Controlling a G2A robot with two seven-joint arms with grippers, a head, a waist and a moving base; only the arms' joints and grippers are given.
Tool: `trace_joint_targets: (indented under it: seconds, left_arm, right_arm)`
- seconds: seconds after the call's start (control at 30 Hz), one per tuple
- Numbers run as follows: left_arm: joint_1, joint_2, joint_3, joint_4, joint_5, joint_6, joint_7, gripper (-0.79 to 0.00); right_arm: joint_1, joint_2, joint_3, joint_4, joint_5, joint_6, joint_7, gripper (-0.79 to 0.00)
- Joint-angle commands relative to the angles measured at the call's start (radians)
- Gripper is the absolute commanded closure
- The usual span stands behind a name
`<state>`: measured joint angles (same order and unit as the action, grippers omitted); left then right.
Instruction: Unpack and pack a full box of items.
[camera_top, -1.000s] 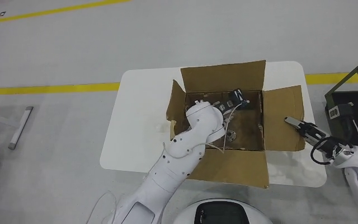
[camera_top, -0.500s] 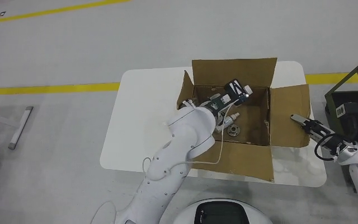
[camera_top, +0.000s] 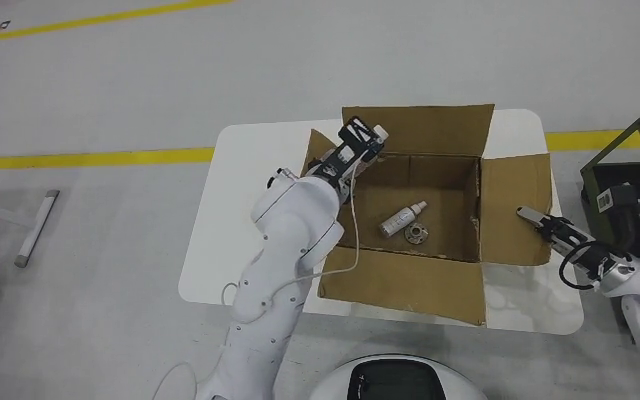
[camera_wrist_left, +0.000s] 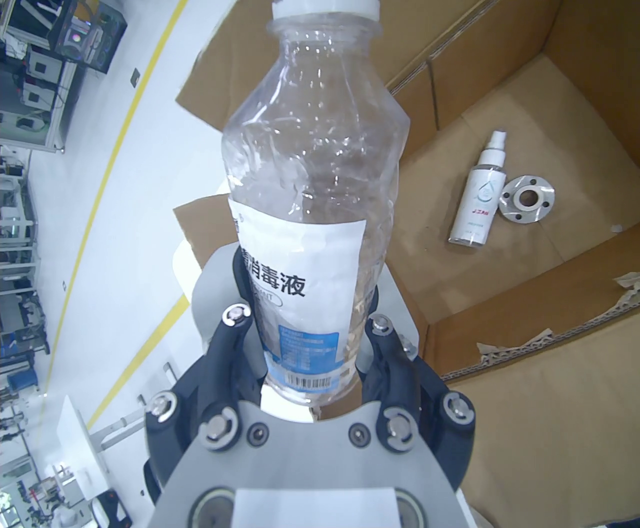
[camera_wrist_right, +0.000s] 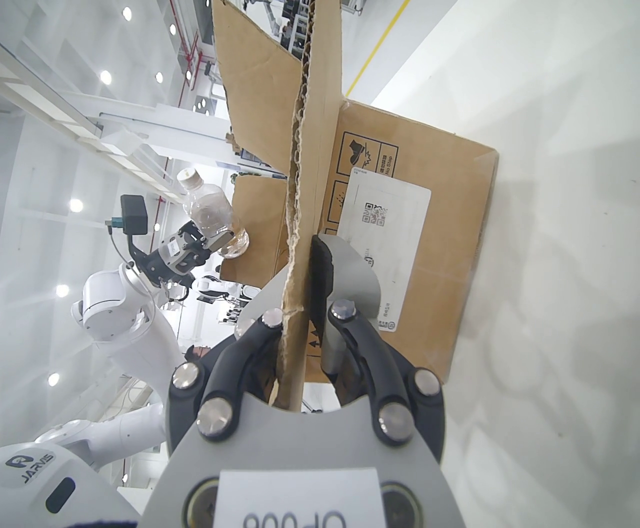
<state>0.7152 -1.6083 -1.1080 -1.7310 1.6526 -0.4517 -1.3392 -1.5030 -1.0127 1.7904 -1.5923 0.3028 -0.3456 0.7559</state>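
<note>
Overhead, the white rounded table (camera_top: 240, 220) carries an open brown cardboard box (camera_top: 415, 128) on its 3 o'clock half, flaps spread outward. Over the box's 10 o'clock corner the left gripper (camera_top: 352, 148) holds a clear plastic bottle with a white cap (camera_top: 366, 132). From above, the bottle is a small pale shape. The left wrist view shows what the top view cannot: the bottle's white label, its barcode, and the black fingers (camera_wrist_left: 235, 325) pinching its lower body from both sides, spread about as wide as the bottle.

On the box floor, near the middle, lies a small white spray bottle (camera_top: 402, 218), its nozzle toward 1 o'clock. A round grey metal flange with bolt holes (camera_top: 416, 236) lies flat just beside it at 4 o'clock. The left wrist view shows the flange's centre hole and the bolt holes around it, and whether the two touch I cannot tell.

At the box's 3 o'clock side the right gripper (camera_top: 528, 216) sits at the outer edge of the right-hand flap (camera_top: 515, 190). The right wrist view makes the grip plain: the flap's corrugated edge runs between the fingers (camera_wrist_right: 322, 272), which pinch it nearly together. The same view shows a white printed label (camera_wrist_right: 385, 220) on the box's outer wall.
</note>
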Motion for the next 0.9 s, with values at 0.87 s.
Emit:
trace_joint_targets:
  seconds: [0.87]
  left_arm:
    - [0.135, 0.04, -0.201, -0.247, 0.147, 0.079, -0.096, 0.0]
  right_arm:
    - [0.0, 0.0, -0.025, 0.009, 0.007, -0.009, 0.012, 0.0]
